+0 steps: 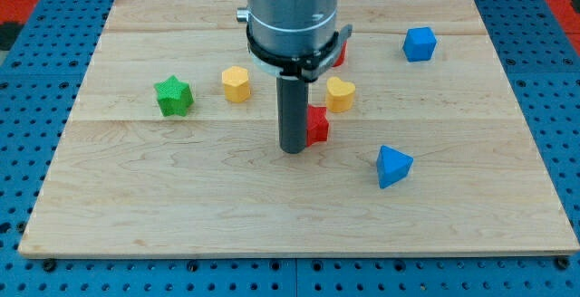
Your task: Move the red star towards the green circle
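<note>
The red star [317,126] lies near the middle of the wooden board [181,206], partly hidden by my rod. My tip [293,150] rests on the board against the star's left side. No green circle shows in the view; the arm's grey body [292,12] hides part of the board's top middle.
A yellow heart [341,93] sits just above and to the right of the red star. A yellow hexagon [236,84] and a green star [173,96] lie to the left. A second red block [340,55] peeks out behind the arm. A blue cube [419,43] is at top right and a blue triangle [392,166] at lower right.
</note>
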### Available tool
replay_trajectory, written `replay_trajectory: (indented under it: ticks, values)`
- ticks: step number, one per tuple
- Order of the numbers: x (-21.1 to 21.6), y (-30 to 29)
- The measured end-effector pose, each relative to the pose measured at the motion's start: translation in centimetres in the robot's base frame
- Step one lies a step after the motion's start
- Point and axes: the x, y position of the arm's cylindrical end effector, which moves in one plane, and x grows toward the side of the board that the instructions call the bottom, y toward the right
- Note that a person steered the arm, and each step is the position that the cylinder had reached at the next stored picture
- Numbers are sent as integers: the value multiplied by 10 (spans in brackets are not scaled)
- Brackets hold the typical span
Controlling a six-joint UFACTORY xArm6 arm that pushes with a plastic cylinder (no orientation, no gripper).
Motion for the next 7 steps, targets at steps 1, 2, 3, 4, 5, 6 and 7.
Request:
replay_trajectory:
  ticks: [1, 2, 3, 4, 5, 6, 7]
  values:
    - [13, 10]
    - [11, 37]
    - [-11, 39]
    - [-24, 36]
    - [-27, 38]
    - [-27, 34]
    - [-61, -7]
